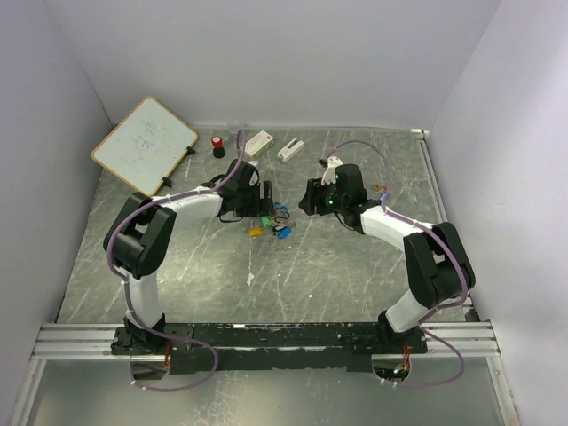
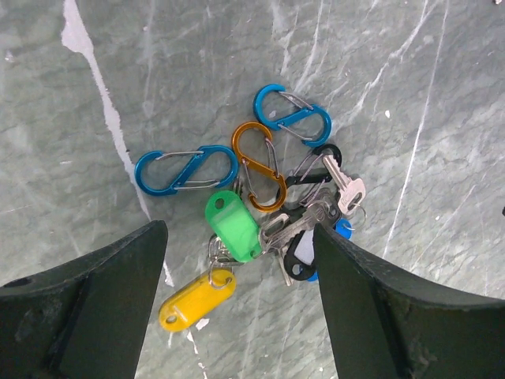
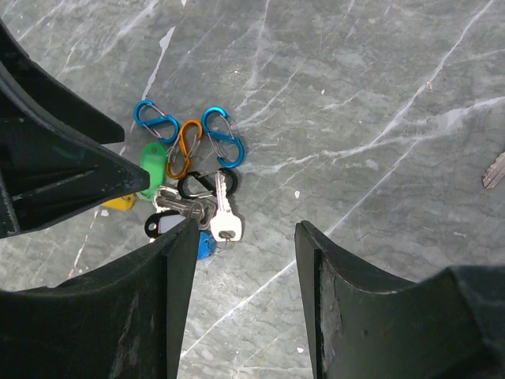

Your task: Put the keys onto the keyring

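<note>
Keys (image 1: 271,224) lie in one loose pile on the grey marbled worktop (image 1: 177,275), mid-field, between your two arms. The left arm's fingers (image 2: 102,308) stand wide apart and grip nothing; in the left wrist view they straddle the pile from above, and the right-hand finger's tip is just beside the metal key blades. I cannot tell whether it touches them. The right arm's fingers (image 3: 371,316) are also spread and grip nothing. They sit to the pile's right, and one tip overlaps the pile's lower edge in that view. In the pile, the green key tag (image 2: 233,225) lies on top at the centre and the yellow key tag (image 2: 197,300) below it, each on a small split ring. A black tag with a white label (image 2: 300,249) and a blue tag (image 2: 343,230) are partly covered by the silver keys (image 2: 343,189). Above the tags are four S-shaped carabiner clips. One blue clip (image 2: 185,170) is at the left and an orange clip (image 2: 259,166) is in the middle, upright. A second blue clip (image 2: 292,114) lies at the upper right, and a black clip (image 2: 316,166) is tucked under the keys. You also see a lone metal key (image 3: 495,170) at the right edge of the right wrist view, well apart from the pile. At the far side of the worktop are a small whiteboard (image 1: 144,145), tilted, a red-capped black cylinder (image 1: 217,146) and two white blocks (image 1: 259,142).
</note>
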